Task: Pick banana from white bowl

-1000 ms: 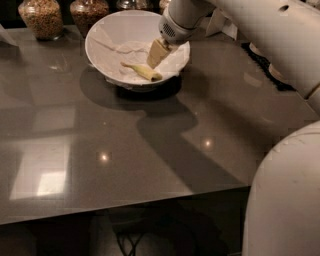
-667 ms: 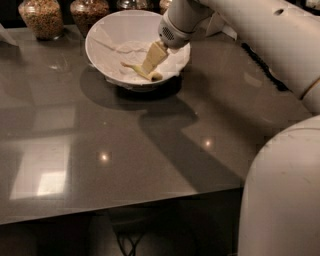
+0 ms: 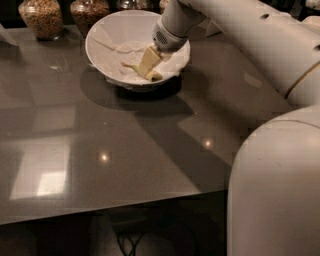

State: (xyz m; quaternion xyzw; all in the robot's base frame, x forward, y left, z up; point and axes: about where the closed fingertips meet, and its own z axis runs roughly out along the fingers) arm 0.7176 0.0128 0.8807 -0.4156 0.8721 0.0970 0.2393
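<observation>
The white bowl (image 3: 100,47), lined with crumpled white paper, stands at the back middle of the dark grey table. The small yellow banana (image 3: 156,76) lies inside it, right of centre, with its thin stem (image 3: 128,65) pointing left. My gripper (image 3: 149,61) reaches down into the bowl from the upper right. Its pale yellow pad lies across the middle of the banana and hides that part. Only the stem and the right end of the banana show.
Two glass jars of grain (image 3: 44,17) (image 3: 89,10) stand behind the bowl at the back left. My white arm (image 3: 250,35) spans the back right, and my body (image 3: 275,190) fills the front right. The table's front edge (image 3: 115,210) runs across the bottom.
The gripper has moved down and to the left inside the bowl, from above the banana's right end onto its middle. The bowl and the banana have not moved.
</observation>
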